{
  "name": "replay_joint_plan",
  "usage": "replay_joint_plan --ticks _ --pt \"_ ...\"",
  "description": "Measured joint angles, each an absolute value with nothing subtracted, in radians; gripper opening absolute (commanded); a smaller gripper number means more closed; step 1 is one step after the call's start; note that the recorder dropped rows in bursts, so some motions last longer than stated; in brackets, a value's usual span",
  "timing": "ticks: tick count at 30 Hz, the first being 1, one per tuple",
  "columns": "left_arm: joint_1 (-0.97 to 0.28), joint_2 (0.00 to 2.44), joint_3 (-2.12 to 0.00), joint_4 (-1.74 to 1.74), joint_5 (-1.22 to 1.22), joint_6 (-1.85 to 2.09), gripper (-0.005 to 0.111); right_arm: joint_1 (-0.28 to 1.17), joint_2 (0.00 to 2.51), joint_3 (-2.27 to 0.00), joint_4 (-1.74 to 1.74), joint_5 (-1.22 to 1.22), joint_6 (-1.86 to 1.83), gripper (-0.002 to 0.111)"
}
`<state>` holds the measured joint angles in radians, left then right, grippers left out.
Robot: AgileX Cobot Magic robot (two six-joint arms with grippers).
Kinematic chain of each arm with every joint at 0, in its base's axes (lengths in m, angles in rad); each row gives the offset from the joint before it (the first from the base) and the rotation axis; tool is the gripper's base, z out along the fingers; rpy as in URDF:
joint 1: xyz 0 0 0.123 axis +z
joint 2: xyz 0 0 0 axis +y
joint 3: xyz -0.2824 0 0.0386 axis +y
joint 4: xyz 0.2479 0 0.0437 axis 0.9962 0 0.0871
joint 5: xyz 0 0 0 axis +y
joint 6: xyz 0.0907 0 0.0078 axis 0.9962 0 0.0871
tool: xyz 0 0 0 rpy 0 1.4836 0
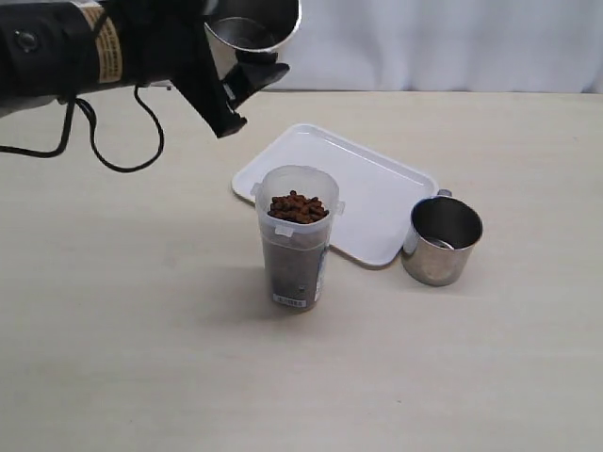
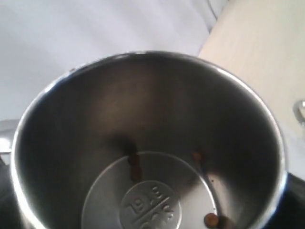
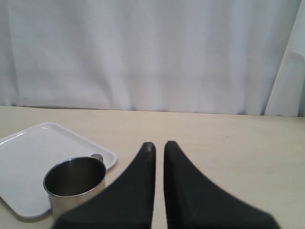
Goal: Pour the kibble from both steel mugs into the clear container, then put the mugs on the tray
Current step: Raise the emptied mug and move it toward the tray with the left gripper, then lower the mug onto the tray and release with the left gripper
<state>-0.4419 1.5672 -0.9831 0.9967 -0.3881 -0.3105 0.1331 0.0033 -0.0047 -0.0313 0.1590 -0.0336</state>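
Observation:
High at the back left, my left gripper (image 1: 247, 83) is shut on one steel mug (image 1: 254, 24), which is tilted with its mouth facing the camera. The left wrist view looks straight into this mug (image 2: 143, 119); only a few kibble pellets (image 2: 210, 220) cling inside. The clear container (image 1: 295, 259) stands upright mid-table, filled about three-quarters with kibble (image 1: 299, 206). Behind it lies the white tray (image 1: 377, 188), with nothing on it. The second steel mug (image 1: 443, 242) stands upright on the table against the tray's right corner. My right gripper (image 3: 159, 145) is shut on nothing, above the table and well away from that mug (image 3: 74, 183).
A black cable (image 1: 122, 151) loops down from the left arm in the air above the table at the left. A white curtain (image 3: 152, 52) backs the table. The tray (image 3: 28, 157) also shows in the right wrist view.

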Motion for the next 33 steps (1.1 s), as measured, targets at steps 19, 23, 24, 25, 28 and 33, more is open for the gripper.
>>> replay_joint_plan --ticks 19,23,24,25,28,33 --pt "-0.298 2.193 -1.291 0.906 -0.677 -0.658 0.000 0.133 0.003 -0.005 -0.031 0.159 -0.034 0.005" --pt "-0.307 2.260 -1.343 1.026 -0.673 -0.721 0.000 0.133 0.003 -0.005 -0.031 0.159 -0.034 0.005" --pt "-0.309 2.269 -1.347 1.033 -0.673 -0.726 0.000 0.133 0.003 -0.005 -0.031 0.159 -0.034 0.005" --pt "-0.314 2.278 -1.352 1.038 -0.676 -0.728 0.000 0.133 0.003 -0.005 -0.031 0.159 -0.034 0.005" --pt "-0.323 2.297 -1.354 1.040 -0.684 -0.730 0.000 0.133 0.003 -0.005 -0.031 0.159 -0.034 0.005" --pt "-0.341 2.343 -1.356 1.044 -0.699 -0.730 0.000 0.133 0.003 -0.005 -0.031 0.159 -0.034 0.005"
